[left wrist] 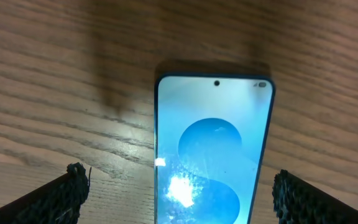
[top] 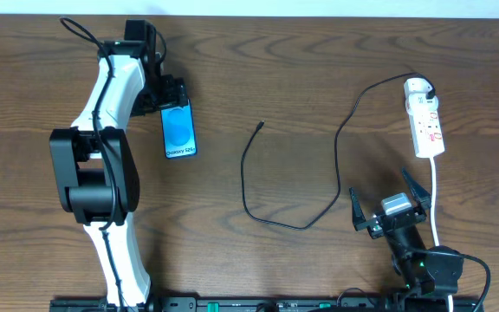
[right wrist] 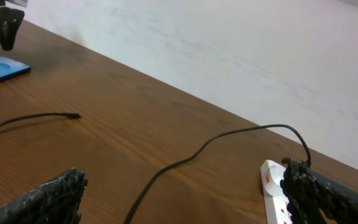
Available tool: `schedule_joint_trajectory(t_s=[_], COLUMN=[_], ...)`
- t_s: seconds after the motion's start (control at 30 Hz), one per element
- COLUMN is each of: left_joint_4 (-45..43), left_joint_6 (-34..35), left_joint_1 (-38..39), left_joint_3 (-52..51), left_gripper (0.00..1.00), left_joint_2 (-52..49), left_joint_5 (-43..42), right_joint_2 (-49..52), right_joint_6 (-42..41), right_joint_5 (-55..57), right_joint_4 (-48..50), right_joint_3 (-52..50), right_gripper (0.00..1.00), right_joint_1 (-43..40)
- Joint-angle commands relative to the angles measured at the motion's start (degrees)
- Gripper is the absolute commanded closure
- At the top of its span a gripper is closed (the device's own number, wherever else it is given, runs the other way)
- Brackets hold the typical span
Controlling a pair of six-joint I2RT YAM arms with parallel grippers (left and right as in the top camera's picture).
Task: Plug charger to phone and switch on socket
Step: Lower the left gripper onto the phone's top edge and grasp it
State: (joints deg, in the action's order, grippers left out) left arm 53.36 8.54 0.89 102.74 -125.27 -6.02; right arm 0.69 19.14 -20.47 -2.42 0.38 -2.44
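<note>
I saw the left jaws spread wide above the phone [left wrist: 213, 155], which lay flat on the bench [top: 319, 52] between them, toward the far-left corner. The right jaws stood apart near the front edge, the socket [top: 426, 121] just beyond, the charger [top: 260, 126] loose mid-bench.

Bench [top: 319, 69]: brown wood, visible grain, low sheen. Phone [left wrist: 213, 155]: glossy screen, bright glare spots. Socket [top: 426, 121]: smooth white plastic. Charger [top: 301, 227]: matt black cable sheath. Left hand [left wrist: 179, 186] pads [left wrist: 64, 196]: black, coarse-textured.
</note>
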Motion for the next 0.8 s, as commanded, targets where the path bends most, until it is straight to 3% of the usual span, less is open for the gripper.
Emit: schedule_joint_trajectory(t_s=[0.0, 0.33, 0.77], left_joint_4=[0.24, -2.67, -3.89], left_joint_6=[-1.14, 4.96, 5.31], left_joint_1=[1.11, 4.31, 4.46], left_joint_3=[-1.42, -5.14, -5.16], left_gripper=[0.04, 0.04, 0.04], left_joint_2=[-0.98, -0.98, -4.17], left_joint_5=[0.74, 5.64, 5.62], right_joint_2=[-0.37, -0.37, -0.37], right_joint_6=[0.63, 0.63, 0.63], right_joint_5=[0.66, 0.63, 0.66], right_joint_4=[-0.37, -0.37, -0.37], right_joint_3=[-0.07, -0.07, -0.07], right_gripper=[0.01, 0.01, 0.01], right_joint_1=[0.46, 0.46, 0.44])
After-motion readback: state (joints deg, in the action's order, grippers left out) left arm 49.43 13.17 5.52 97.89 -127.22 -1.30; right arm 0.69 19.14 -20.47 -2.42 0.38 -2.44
